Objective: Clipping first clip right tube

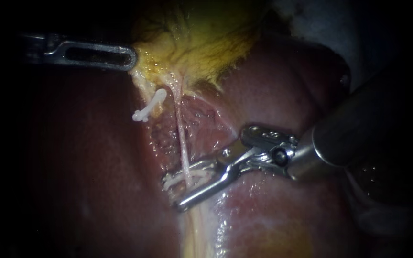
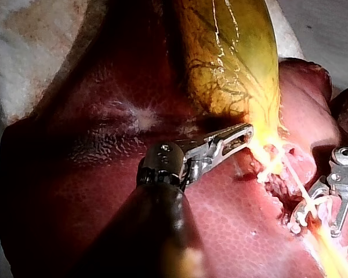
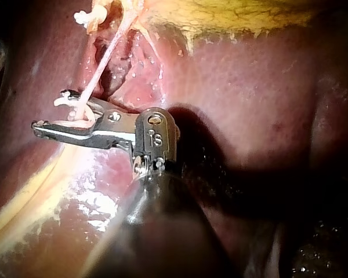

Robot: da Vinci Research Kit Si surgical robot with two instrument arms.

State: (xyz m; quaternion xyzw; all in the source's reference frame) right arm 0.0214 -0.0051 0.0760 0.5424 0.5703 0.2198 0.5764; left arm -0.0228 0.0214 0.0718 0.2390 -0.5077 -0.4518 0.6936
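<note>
left instrument [image 1: 131, 59]: jaws grip gallbladder [image 1: 201, 43] edge | right instrument [image 1: 172, 192]: jaws hold clip [image 1: 187, 177], not yet squeezed, around right tube [image 1: 181, 143] | advice: set clip square across tube, then squeeze fully

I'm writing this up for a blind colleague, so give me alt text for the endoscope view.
The right instrument holds a white clip in its jaws around a thin pale tube lying on the liver. The left instrument grips the yellow gallbladder above, and another clip sits near it.
</note>
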